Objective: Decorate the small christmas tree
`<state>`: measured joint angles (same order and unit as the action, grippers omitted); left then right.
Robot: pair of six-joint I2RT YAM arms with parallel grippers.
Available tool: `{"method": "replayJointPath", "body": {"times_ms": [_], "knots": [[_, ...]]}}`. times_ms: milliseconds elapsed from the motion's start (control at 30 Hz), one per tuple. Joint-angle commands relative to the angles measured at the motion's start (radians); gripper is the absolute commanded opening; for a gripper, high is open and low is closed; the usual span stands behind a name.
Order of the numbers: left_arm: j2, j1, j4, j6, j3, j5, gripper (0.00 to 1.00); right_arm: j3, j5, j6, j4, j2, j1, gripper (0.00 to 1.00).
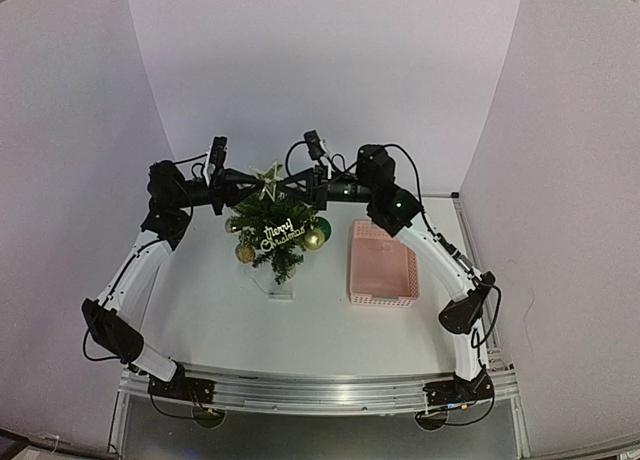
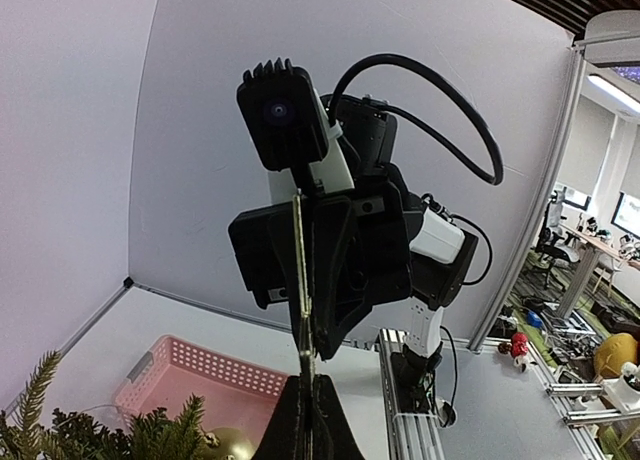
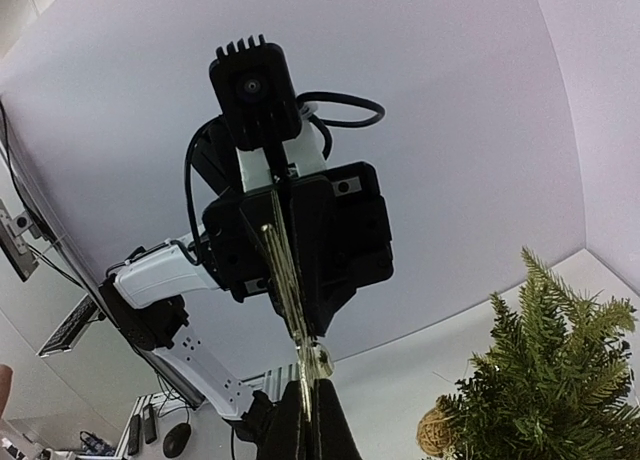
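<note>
The small christmas tree (image 1: 277, 242) stands mid-table with a gold "Merry Christmas" sign (image 1: 282, 232), gold baubles (image 1: 314, 238) and a green bauble (image 1: 324, 226). A gold star (image 1: 268, 180) is held in the air, off the tree. My left gripper (image 1: 254, 183) and right gripper (image 1: 291, 183) meet there from either side, each shut on the star. The star shows edge-on in the left wrist view (image 2: 299, 270) above my left gripper (image 2: 306, 392). It shows edge-on in the right wrist view (image 3: 283, 265) above my right gripper (image 3: 311, 392). Tree branches show in both wrist views (image 2: 60, 430) (image 3: 550, 380).
A pink perforated basket (image 1: 383, 263) lies right of the tree and shows in the left wrist view (image 2: 200, 375). A wicker ball ornament (image 3: 437, 432) hangs on the tree. White walls close in the table on three sides.
</note>
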<state>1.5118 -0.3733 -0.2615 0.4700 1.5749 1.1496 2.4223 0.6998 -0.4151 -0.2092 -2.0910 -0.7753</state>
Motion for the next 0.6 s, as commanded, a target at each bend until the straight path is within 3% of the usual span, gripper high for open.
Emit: {"method": "replayJointPath", "body": {"times_ms": [0, 133, 233, 367, 433, 567], "knots": [[-0.038, -0.004, 0.046, -0.025, 0.005, 0.014, 0.09, -0.037, 0.004, 0.043, 0.036, 0.052, -0.008, 0.00], [-0.051, -0.003, 0.155, -0.088, 0.026, 0.019, 0.48, -0.119, -0.012, 0.094, 0.034, 0.107, -0.007, 0.00], [-0.054, 0.004, 0.293, -0.173, 0.092, 0.035, 0.68, -0.165, -0.022, 0.141, 0.010, 0.147, -0.007, 0.00], [-0.030, 0.019, 0.641, -0.404, 0.246, 0.042, 0.72, -0.164, -0.052, 0.275, -0.134, 0.181, -0.017, 0.00], [-0.005, 0.018, 0.851, -0.613, 0.322, 0.026, 0.72, -0.117, -0.080, 0.348, -0.223, 0.180, -0.029, 0.00], [0.029, 0.008, 1.155, -0.853, 0.459, -0.055, 0.72, 0.009, -0.158, 0.514, -0.460, 0.138, -0.070, 0.00]]}}
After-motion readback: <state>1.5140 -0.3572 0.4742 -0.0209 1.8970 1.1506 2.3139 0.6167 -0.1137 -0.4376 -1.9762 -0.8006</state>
